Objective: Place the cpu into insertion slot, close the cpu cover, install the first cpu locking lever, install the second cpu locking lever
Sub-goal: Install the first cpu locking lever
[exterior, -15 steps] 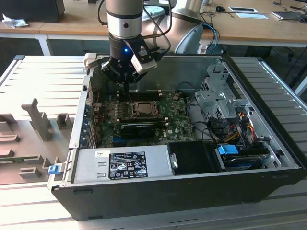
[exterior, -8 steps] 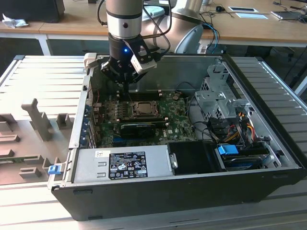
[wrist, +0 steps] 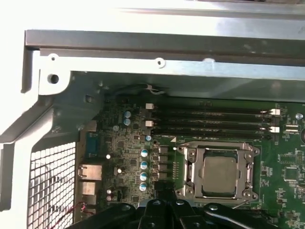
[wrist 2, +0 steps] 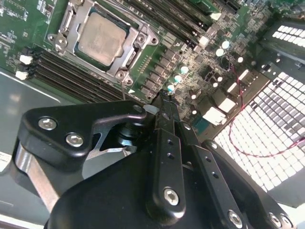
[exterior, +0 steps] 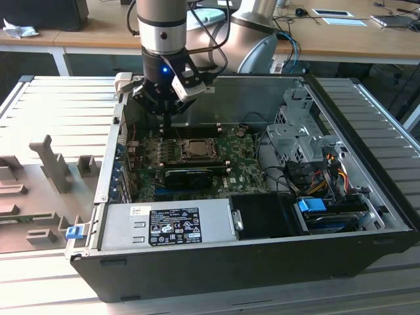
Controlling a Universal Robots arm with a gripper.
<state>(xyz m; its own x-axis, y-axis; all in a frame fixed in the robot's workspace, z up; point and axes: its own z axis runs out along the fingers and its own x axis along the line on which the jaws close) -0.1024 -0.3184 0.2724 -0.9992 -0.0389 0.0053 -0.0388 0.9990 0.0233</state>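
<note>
An open computer case lies on a grey ribbed surface, its green motherboard facing up. The cpu sits flat inside the insertion slot, its dull silver top showing through the window of the cpu cover. The cover lies down over the slot, framing the chip.

The arm's tool hangs just above the board, beside the slot's corner and apart from it. In the second wrist view its black fingers are drawn narrow, tips together, with nothing held. The long memory slots run just beside the insertion slot.

The chip and the cover look done, so the locking levers seem to be the step in hand. A thin metal rod sticks out from the slot's frame, but I cannot tell whether the other is hooked. Working on them calls for a fine, low touch close against the frame, clear of the memory slots.
</note>
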